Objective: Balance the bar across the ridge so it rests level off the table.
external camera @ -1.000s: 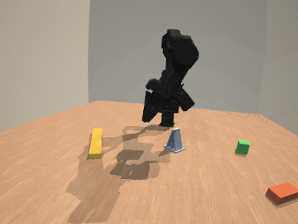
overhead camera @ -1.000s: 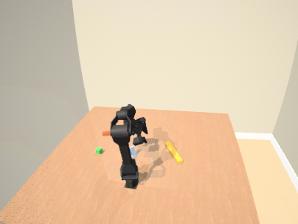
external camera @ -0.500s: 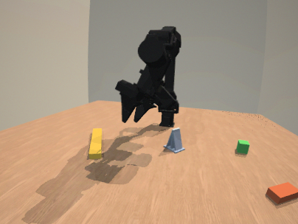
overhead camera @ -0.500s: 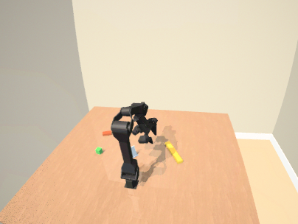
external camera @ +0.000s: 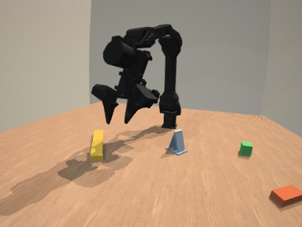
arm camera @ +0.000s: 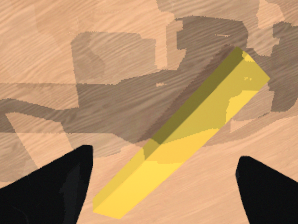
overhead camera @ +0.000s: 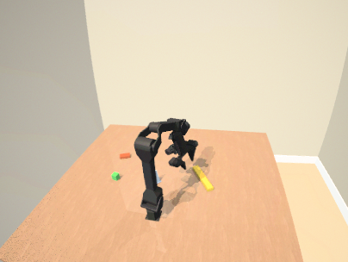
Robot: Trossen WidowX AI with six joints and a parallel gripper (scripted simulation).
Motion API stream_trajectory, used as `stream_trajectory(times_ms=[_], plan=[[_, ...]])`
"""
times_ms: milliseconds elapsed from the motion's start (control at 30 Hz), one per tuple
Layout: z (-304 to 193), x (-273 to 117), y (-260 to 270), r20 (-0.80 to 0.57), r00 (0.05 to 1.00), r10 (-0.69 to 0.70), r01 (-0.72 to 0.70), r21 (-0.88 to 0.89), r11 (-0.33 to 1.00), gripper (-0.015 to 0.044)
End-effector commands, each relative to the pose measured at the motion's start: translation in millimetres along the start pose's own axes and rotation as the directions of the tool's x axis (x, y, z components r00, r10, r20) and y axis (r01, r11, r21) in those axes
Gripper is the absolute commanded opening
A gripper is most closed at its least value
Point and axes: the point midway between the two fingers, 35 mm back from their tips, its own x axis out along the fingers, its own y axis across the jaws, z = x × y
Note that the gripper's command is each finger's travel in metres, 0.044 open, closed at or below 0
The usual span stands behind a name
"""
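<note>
A long yellow rectangular bar [external camera: 97, 145] lies flat on the light brown wood-grain counter [external camera: 157, 194], well apart from the pale blue wedge-shaped ridge [external camera: 177, 142] that stands upright near the base of the black six-joint arm [external camera: 170, 71]. In the exterior view the arm bends over from its base and carries its black parallel-jaw gripper [external camera: 119, 120] above the counter, pointing down, just above and a little behind the far end of the bar, with air between the tips and the yellow surface. The two tapered black fingers [external camera: 108, 106] are spread apart with nothing between them. From the wrist view the bar [arm camera: 182, 136] runs diagonally from lower left to upper right between the two dark finger tips at the bottom corners, partly crossed by the arm's shadow, and the fingers do not touch it. In the top view the bar [overhead camera: 202, 177] sits to the right of the arm's base with the gripper [overhead camera: 183, 160] hanging beside its upper-left end. A small green cube [external camera: 246, 148] and a flat orange-red block [external camera: 287, 195] rest on the counter farther off, beyond the ridge and clear of both bar and gripper.
</note>
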Motion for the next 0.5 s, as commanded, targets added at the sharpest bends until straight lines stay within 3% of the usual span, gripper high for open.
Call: stream_trajectory(times_ms=[0,467], plan=[[-12.0,4.6,-4.8,0.021,0.999,0.038,-0.039,0.076,0.996,0.0315],[-56.8,20.3,-15.2,0.117,0.983,0.14,-0.171,0.324,0.931,0.0315]])
